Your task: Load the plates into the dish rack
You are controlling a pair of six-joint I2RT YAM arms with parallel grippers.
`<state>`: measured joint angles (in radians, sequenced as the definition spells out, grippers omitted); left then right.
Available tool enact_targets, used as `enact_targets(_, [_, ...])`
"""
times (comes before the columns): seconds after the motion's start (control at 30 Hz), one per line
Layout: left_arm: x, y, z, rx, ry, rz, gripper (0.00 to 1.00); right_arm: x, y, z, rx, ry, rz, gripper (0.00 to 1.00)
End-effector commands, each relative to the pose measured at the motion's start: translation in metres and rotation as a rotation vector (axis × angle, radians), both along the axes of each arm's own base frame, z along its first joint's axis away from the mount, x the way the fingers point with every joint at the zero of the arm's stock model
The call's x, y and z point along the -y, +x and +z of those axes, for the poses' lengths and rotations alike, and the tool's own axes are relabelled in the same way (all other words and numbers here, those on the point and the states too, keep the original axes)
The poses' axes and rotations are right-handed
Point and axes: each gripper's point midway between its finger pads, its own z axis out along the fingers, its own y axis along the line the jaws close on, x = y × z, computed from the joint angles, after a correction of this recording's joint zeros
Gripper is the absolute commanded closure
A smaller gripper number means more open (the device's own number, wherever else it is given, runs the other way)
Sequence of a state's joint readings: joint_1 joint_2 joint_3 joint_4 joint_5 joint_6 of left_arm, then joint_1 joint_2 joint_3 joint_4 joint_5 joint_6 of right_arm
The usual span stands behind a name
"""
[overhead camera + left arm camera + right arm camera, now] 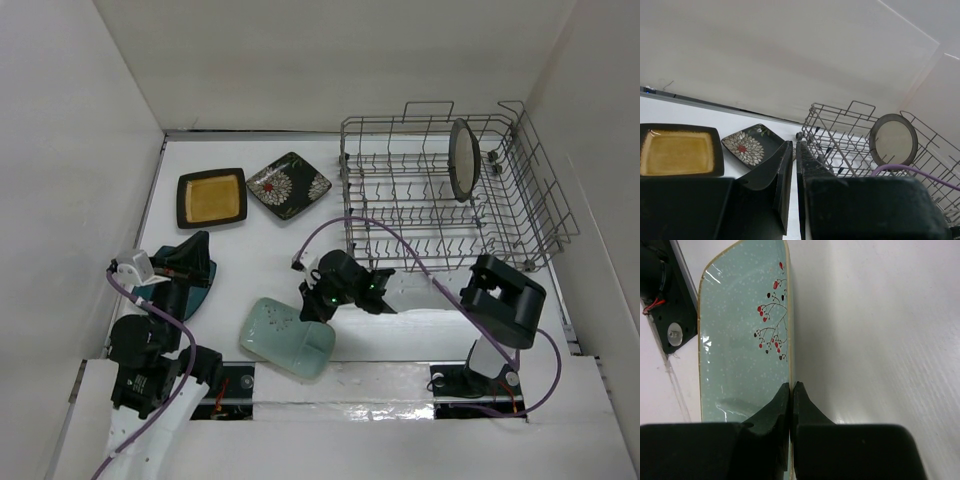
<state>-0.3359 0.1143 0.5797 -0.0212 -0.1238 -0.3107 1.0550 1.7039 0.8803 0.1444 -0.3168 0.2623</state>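
**Five plates: one racked, four on the table**

We count five plates, one dish rack [400, 205] and two grippers. The round cream plate [462, 160] stands on edge between the tines, toward the rack's 2 o'clock side. The rack fills the 1-to-3 o'clock corner of the table [250, 250], close to the right wall.

At 11 o'clock the yellow-centred black plate [212, 197] and the flowered black plate [289, 185] lie flat, side by side, near the far wall.

The dark teal plate [197, 290] sits at 9 o'clock, hard by the left wall, beneath the left gripper [793, 150]. That gripper's fingers stand a slit apart, and we cannot tell whether they clamp anything.

The pale mint plate [287, 338] lies at 6 o'clock near the table's front edge. The right gripper [791, 387] is clenched on its rim. Bare tabletop lies between this plate and the rack.
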Motion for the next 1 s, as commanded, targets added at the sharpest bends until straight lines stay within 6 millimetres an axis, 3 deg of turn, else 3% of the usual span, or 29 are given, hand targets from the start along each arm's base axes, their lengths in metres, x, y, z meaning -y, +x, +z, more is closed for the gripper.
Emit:
enact_targets(0.0, [-0.002,-0.01,0.019,0.073,-0.005,-0.004,0.94,-0.021,0.018,0.071,0.112,0.162,-0.018,1.0])
enact_targets(0.1, [-0.003,-0.013,0.021,0.084,-0.009,-0.004,0.94,-0.022,0.039,0.144,0.193,0.309,-0.083,1.0])
enact_targets(0.13, [-0.004,-0.014,0.022,0.089,-0.011,-0.004,0.94,-0.019,0.045,0.144,0.194,0.308,-0.102,1.0])
enact_targets(0.17, [-0.004,-0.015,0.022,0.093,-0.013,-0.003,0.94,-0.014,0.056,0.171,0.227,0.357,-0.137,1.0])
enact_targets(0.27, [-0.005,-0.018,0.024,0.103,-0.017,-0.005,0.94,0.007,0.085,0.218,0.286,0.446,-0.238,1.0])
enact_targets(0.37, [-0.004,-0.02,0.025,0.112,-0.018,-0.014,0.94,0.036,0.12,0.246,0.343,0.473,-0.387,1.0])
enact_targets(0.4, [-0.004,-0.021,0.026,0.116,-0.02,-0.017,0.94,0.059,0.142,0.265,0.383,0.49,-0.475,1.0])
enact_targets(0.5, [-0.002,-0.023,0.027,0.124,-0.02,-0.031,0.93,0.115,0.185,0.286,0.468,0.468,-0.724,1.0])
enact_targets(0.53, [-0.001,-0.024,0.028,0.129,-0.021,-0.034,0.93,0.154,0.208,0.299,0.524,0.442,-0.877,1.0])
enact_targets(0.6, [-0.001,-0.026,0.029,0.137,-0.021,-0.038,0.93,0.194,0.225,0.312,0.606,0.389,-1.03,1.0])
enact_targets(0.63, [-0.002,-0.027,0.03,0.14,-0.022,-0.038,0.93,0.238,0.239,0.321,0.685,0.307,-1.202,1.0])
enact_targets(0.77, [-0.002,-0.032,0.032,0.154,-0.029,-0.044,0.93,0.32,0.253,0.345,0.833,0.151,-1.461,1.0])
enact_targets(0.87, [-0.002,-0.033,0.033,0.157,-0.032,-0.049,0.93,0.361,0.26,0.362,0.924,0.053,-1.565,1.0])
enact_targets(0.97, [-0.001,-0.034,0.033,0.158,-0.033,-0.052,0.93,0.379,0.261,0.376,1.004,-0.019,-1.601,1.0])
